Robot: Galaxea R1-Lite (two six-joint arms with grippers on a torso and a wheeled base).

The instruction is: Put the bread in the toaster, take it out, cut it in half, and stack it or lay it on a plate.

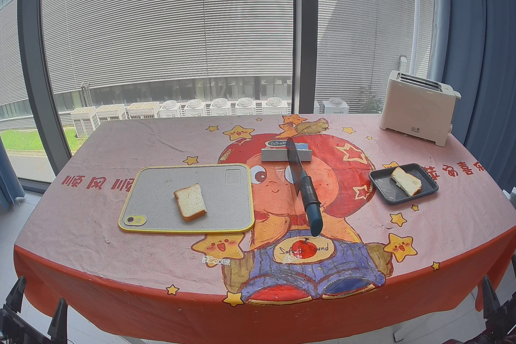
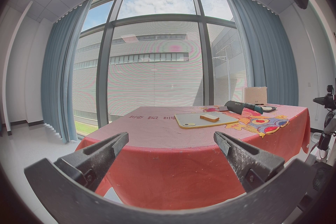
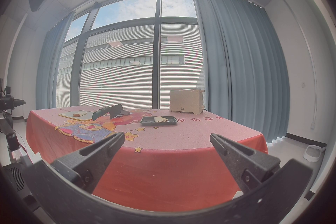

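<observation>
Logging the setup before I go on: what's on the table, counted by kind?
Bread: 2
Board: 1
Knife: 1
Knife stand: 1
Tray: 1
Toaster: 1
Total: 7

A cutting board (image 1: 156, 200) lies left on the tabletop (image 1: 107, 237), a bread slice (image 1: 190, 201) on it. The knife (image 1: 304, 185) lies in the middle, blade on a holder (image 1: 279, 154) behind. At right a tray (image 1: 389, 193) holds a bread piece (image 1: 406, 181), the toaster (image 1: 418, 107) behind it.
</observation>
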